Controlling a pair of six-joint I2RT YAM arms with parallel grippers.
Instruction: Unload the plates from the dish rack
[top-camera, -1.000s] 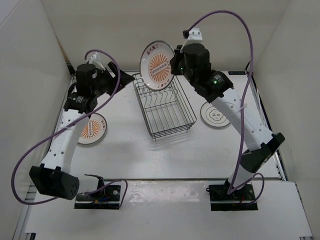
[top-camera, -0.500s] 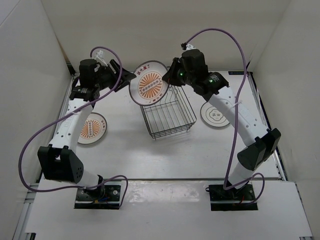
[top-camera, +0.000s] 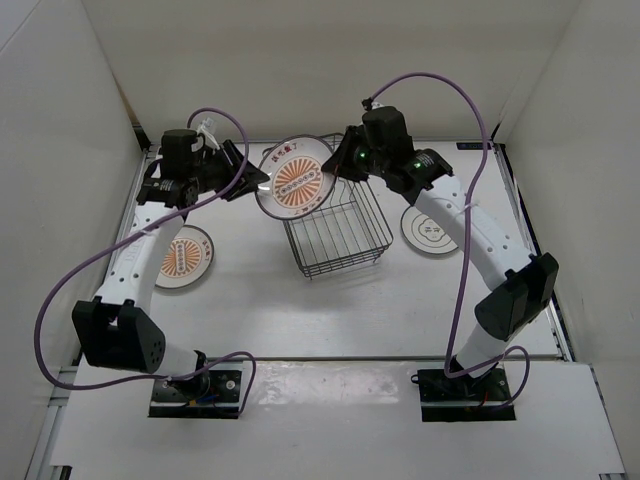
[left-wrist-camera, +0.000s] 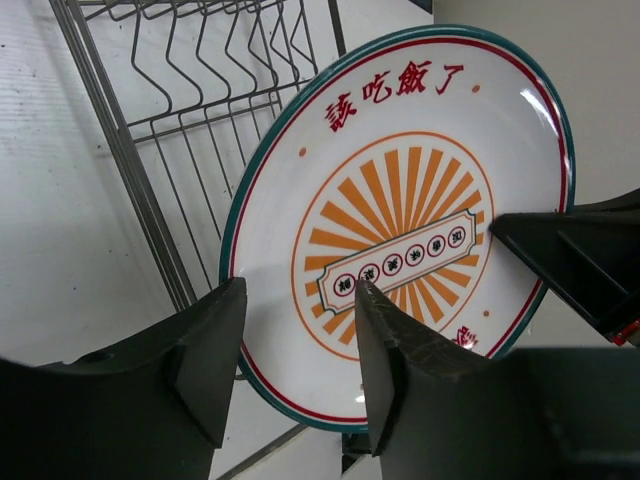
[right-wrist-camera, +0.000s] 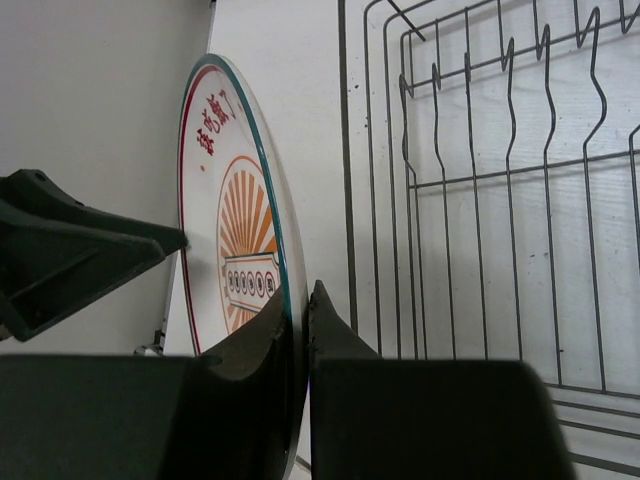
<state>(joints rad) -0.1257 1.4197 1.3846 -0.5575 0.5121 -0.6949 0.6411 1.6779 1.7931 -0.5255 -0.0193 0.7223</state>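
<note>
My right gripper (top-camera: 330, 170) is shut on the rim of a whitish plate with an orange sunburst pattern (top-camera: 293, 178). It holds the plate upright in the air at the rack's far left corner. In the right wrist view the jaws (right-wrist-camera: 299, 325) pinch the plate's edge (right-wrist-camera: 232, 225). My left gripper (top-camera: 253, 183) is open right at the plate's opposite side. In the left wrist view its fingers (left-wrist-camera: 300, 350) straddle the plate's lower rim (left-wrist-camera: 400, 230) without closing. The dark wire dish rack (top-camera: 338, 228) holds no plates that I can see.
A second orange-patterned plate (top-camera: 183, 255) lies flat on the table at the left. A white plate with a dark rim (top-camera: 430, 230) lies flat to the right of the rack. White walls enclose the table on three sides.
My right gripper has carried the plate down, still over the rack's back edge. My left gripper has moved down and now meets the plate's rim.
</note>
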